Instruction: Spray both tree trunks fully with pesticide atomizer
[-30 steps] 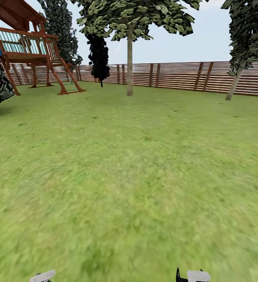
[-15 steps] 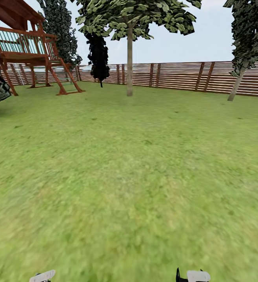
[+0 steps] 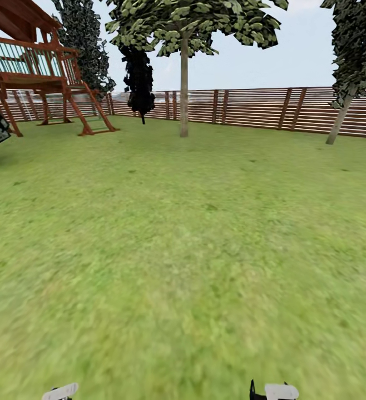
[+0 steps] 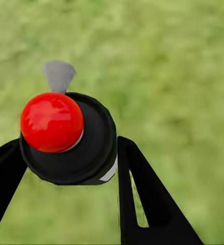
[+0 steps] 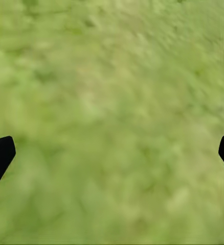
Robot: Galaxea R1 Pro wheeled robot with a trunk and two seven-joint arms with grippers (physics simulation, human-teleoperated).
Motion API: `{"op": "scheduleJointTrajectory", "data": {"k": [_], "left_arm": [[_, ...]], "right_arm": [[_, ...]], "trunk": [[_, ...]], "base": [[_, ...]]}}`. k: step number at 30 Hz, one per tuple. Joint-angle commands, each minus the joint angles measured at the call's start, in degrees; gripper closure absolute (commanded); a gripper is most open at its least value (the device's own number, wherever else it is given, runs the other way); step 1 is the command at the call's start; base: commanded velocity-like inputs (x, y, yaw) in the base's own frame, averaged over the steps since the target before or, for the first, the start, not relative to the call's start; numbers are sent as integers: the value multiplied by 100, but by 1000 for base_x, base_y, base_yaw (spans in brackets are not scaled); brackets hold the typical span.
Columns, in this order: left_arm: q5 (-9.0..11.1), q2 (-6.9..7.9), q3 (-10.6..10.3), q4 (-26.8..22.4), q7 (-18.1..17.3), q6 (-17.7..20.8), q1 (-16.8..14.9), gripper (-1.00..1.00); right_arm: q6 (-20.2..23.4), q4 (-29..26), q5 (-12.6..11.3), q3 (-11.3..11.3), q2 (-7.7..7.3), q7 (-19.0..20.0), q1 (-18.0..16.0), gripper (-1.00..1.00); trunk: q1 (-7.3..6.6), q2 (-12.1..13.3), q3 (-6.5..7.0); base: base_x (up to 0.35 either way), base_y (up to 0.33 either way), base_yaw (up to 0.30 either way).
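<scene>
Green lawn (image 3: 194,261) is stretching ahead of us toward the slatted wooden fence (image 3: 261,108). Taking the upright tree trunk (image 3: 183,91) as our landmark, we are seeing it standing just in front of the fence beneath a blocky leaf canopy (image 3: 194,25). Well to its right the leaning tree trunk (image 3: 336,123) is rising by the same fence. To its left a near-black conifer (image 3: 139,80) is standing, and farther left a wooden play structure (image 3: 35,66).

In our left wrist view, the left gripper (image 4: 66,163) is holding its jaws clamped on the pesticide atomizer (image 4: 68,138), black-bodied with a red cap, above the grass. Our right gripper (image 5: 112,153) is keeping its jaws wide apart over bare grass.
</scene>
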Motion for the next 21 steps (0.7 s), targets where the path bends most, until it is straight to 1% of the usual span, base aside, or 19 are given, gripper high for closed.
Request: {"op": "scheduleJointTrajectory", "data": {"k": [1, 21], "left_arm": [[-30, -4, 24, 6, -1, -21, -4, 100], [-29, -1, 29, 6, -2, -21, -2, 100]], "right_arm": [[8, 6, 40, 23, 1, -60, -4, -100], [8, 6, 40, 23, 1, -60, -4, -100]], "trunk": [[2, -2, -5], [2, -2, -5]], "base": [[339, 0, 0], [339, 0, 0]]}}
